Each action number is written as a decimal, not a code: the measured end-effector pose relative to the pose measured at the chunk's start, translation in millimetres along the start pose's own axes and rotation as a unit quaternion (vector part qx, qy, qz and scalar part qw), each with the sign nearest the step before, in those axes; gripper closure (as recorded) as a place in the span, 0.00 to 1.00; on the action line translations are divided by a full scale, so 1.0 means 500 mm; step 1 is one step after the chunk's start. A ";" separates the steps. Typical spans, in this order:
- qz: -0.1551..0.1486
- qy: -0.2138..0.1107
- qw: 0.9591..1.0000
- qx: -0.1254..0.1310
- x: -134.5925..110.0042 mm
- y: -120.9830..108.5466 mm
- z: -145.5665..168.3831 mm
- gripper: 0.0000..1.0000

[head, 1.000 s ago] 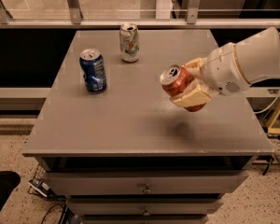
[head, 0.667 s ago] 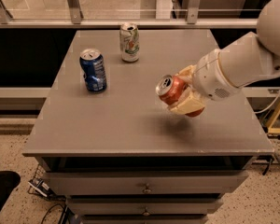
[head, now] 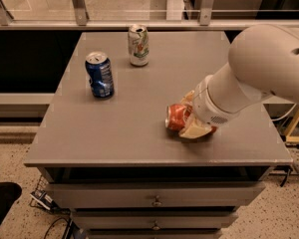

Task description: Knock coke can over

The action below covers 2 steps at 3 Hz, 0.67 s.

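The coke can (head: pixel 175 116) is red-orange with a silver top. It lies tilted onto its side, low at the table's front right, top facing left. My gripper (head: pixel 188 118) is shut on it, with tan fingers (head: pixel 194 132) above and below the can's body. My white arm (head: pixel 249 78) reaches in from the right and hides the can's far end. I cannot tell whether the can touches the grey table (head: pixel 139 133).
A blue can (head: pixel 99 74) stands upright at the table's left. A white-and-green can (head: pixel 138 45) stands upright at the back centre. Drawers (head: pixel 154 199) sit under the tabletop. A railing (head: pixel 139 24) runs behind the table.
My gripper has moved down with the coke can, from above the table to near its surface. The can has tipped further onto its side. The other cans have not moved.
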<state>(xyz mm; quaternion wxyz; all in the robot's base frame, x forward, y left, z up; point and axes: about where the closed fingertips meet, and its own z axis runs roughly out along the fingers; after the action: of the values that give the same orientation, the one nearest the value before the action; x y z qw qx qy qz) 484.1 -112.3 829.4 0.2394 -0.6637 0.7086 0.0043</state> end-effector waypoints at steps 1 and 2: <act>-0.001 0.007 1.000 0.000 0.002 0.000 -0.001 0.84; -0.001 0.007 1.000 0.001 0.002 0.000 -0.002 0.61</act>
<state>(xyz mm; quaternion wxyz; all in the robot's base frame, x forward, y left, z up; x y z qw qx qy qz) 483.7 -113.5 829.6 0.2344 -0.6643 0.7098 -0.0012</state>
